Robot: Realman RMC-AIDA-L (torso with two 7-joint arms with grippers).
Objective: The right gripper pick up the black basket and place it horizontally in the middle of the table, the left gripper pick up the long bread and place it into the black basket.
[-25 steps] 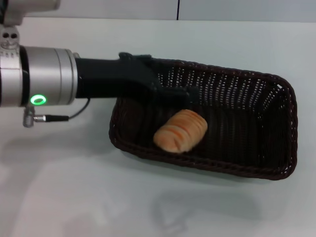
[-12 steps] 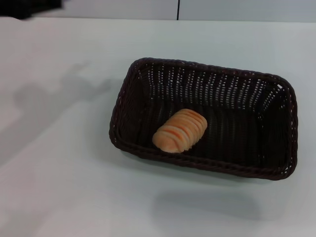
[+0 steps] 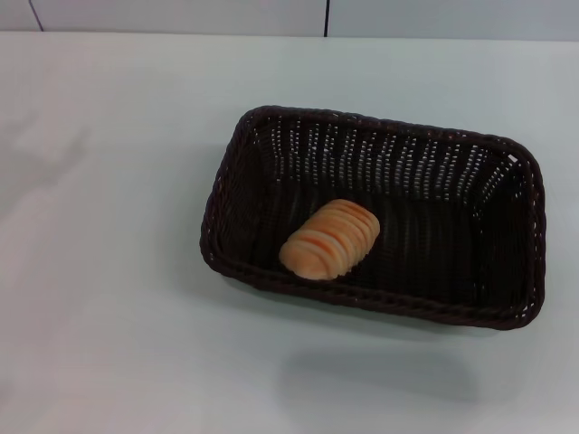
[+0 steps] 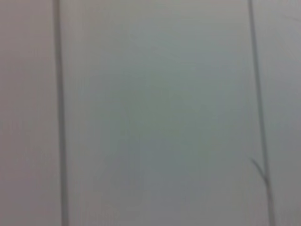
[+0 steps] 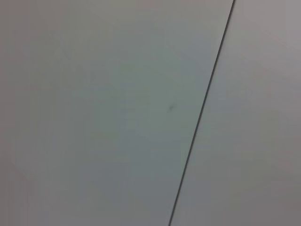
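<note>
In the head view the black basket (image 3: 507,172) lies lengthwise across the white table (image 3: 109,298), right of centre. The long bread (image 3: 330,239) rests inside it on the basket floor, near the left end and close to the near wall. Neither gripper shows in the head view. Both wrist views show only pale grey panels with thin dark seams, with no fingers, basket or bread in them.
A pale wall with a dark vertical seam (image 3: 326,16) runs along the table's far edge. Open white tabletop lies left of the basket and in front of it.
The left arm, which reached over the basket's left end one second ago, has withdrawn up and left out of the head view. Its shadow has faded but still shows faintly at the table's left edge. The bread and basket stayed put.
</note>
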